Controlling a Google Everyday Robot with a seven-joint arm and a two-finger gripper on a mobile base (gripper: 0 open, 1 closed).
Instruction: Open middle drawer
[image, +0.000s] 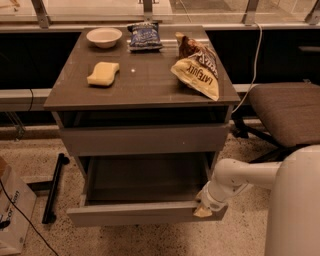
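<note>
The middle drawer of the grey-brown cabinet stands pulled out towards me, and its inside shows empty. Its flat front faces me low in the view. My gripper is at the right end of that front, touching its top edge, at the end of my white arm. The uppermost drawer is pushed in above it. The lowest drawer is hidden under the open one.
On the cabinet top lie a white bowl, a yellow sponge, a blue snack bag and a yellow chip bag. A brown chair stands at the right. A cardboard box and a black bar sit on the floor at left.
</note>
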